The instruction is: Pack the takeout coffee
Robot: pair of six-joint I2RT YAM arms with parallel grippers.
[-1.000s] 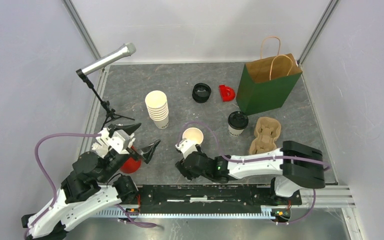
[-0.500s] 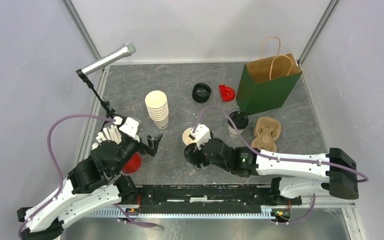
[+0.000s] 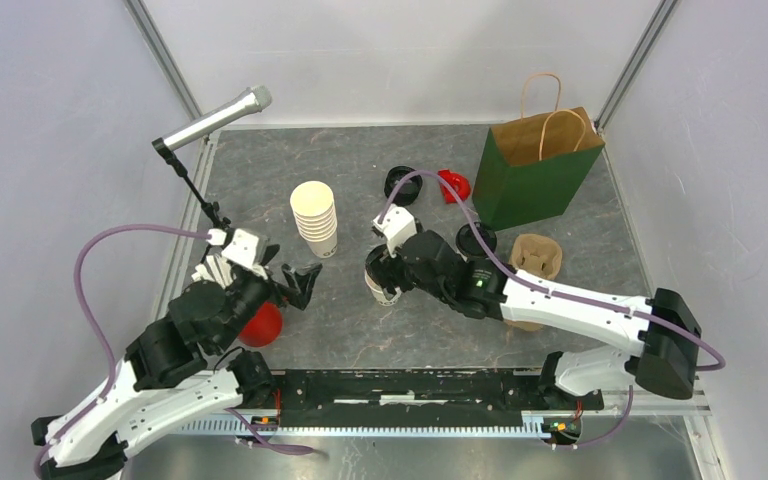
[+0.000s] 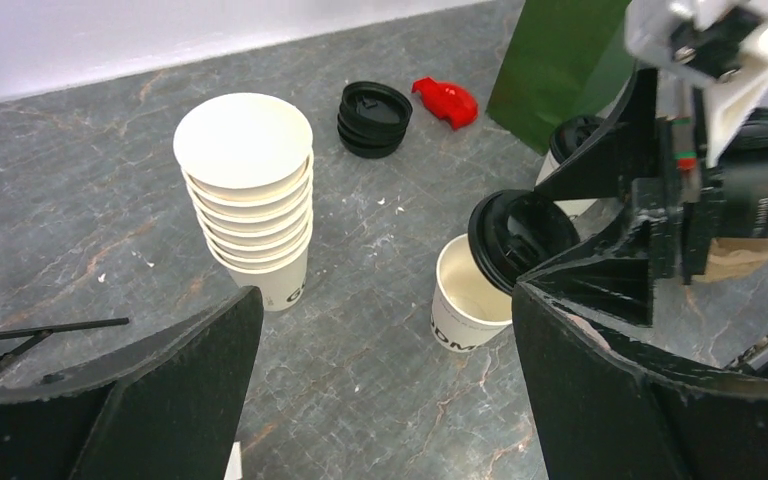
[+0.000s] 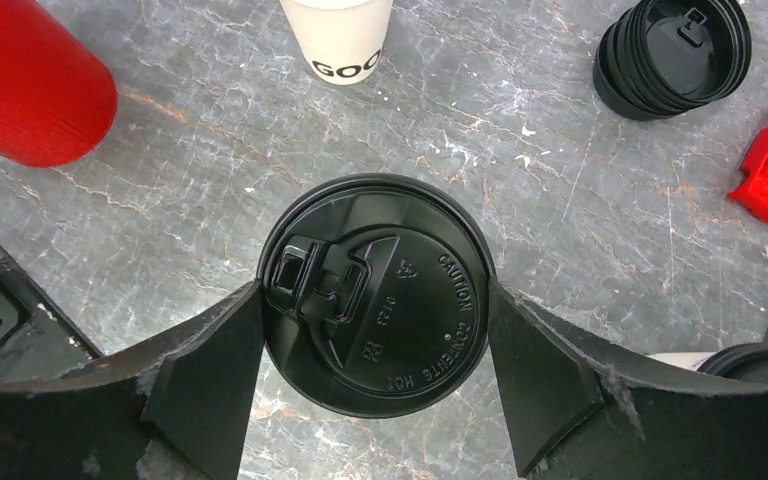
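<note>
**Lid poised over the open cup**

On the grey table (image 3: 360,340) one green bag (image 3: 535,175) stands upright at the far right, and one carrier (image 3: 538,255) lies just in front of it. One stack (image 3: 315,222) of lidless cups stands left of middle. One red cup (image 3: 262,326) sits by the left arm.

There are two printed cups, both upright, long axis vertical, mouths up. The lidded cup (image 3: 475,243) is just beside the carrier and the open cup (image 4: 468,305) is mid-table.

The right gripper (image 5: 374,300) pinches one black lid (image 4: 516,238) by its rim. The lid is tilted above the open cup's far edge, and the mouth is mostly uncovered. The left gripper (image 4: 388,293) hangs spread wide with nothing in it, facing that cup.

At the back are one pile of spare lids (image 4: 373,105) and one red block (image 4: 447,100).

A second ago the right gripper sat at the cup's near side. It has since stretched up the table and come over the cup. The left gripper has turned towards it, and neither cup has shifted much
</note>
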